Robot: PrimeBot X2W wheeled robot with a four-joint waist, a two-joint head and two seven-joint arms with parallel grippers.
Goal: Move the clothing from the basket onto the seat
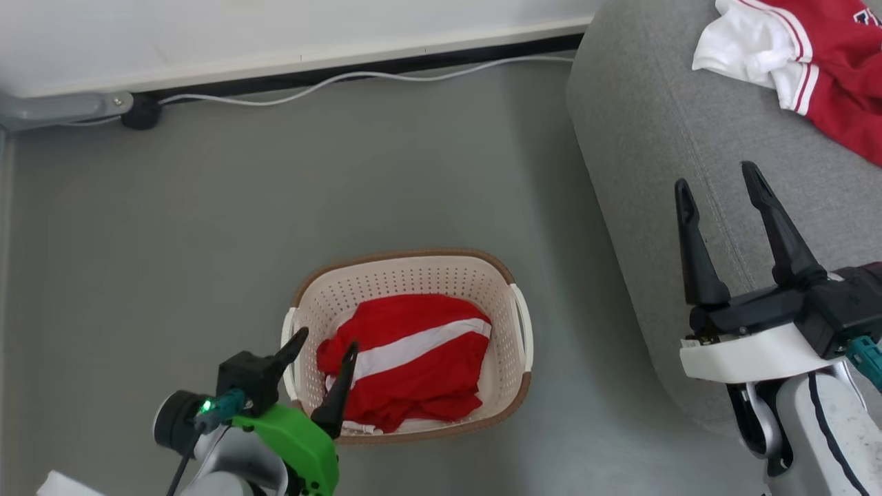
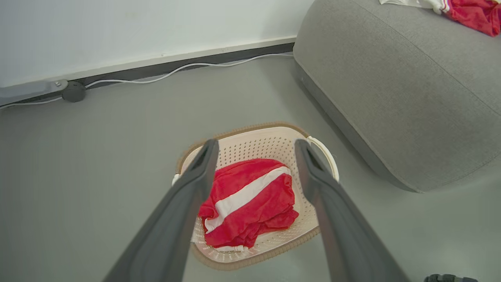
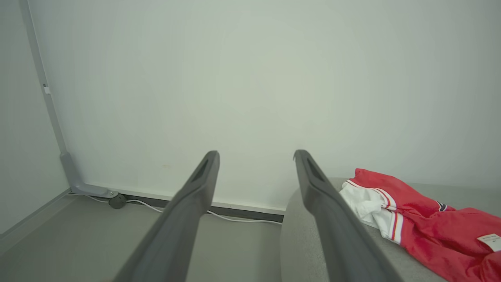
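Grey floor (image 1: 207, 241) runs up to a pale wall (image 3: 250, 78) with a dark skirting strip. The seat (image 1: 654, 138), grey woven upholstery with a rounded edge, takes the right side of the head view and is far larger than anything else present. The basket (image 1: 413, 256) stands on the floor near the seat's edge, not touching it: cream perforated walls, brown rim, a white handle at each side. Clothing is split between two places. The garment on the seat (image 1: 827, 76), red with white panels and striped trim, lies crumpled on the cushion top at the far right. The garment in the basket (image 1: 413, 351), red with one broad white stripe across it, lies bunched on the basket floor, fully inside the rim. Right gripper (image 1: 715, 174): jaws spread wide, nothing between them, placed over the seat's near edge, and in its wrist view aimed toward the wall. Left gripper (image 1: 328, 339): jaws also spread wide and empty, over the basket's near-left rim; in its wrist view the two fingers frame the garment below, clear of the cloth. A white cable (image 1: 358, 76) trails along the skirting. A small white label (image 3: 489, 239) shows on the seat garment; its print is too small to read.
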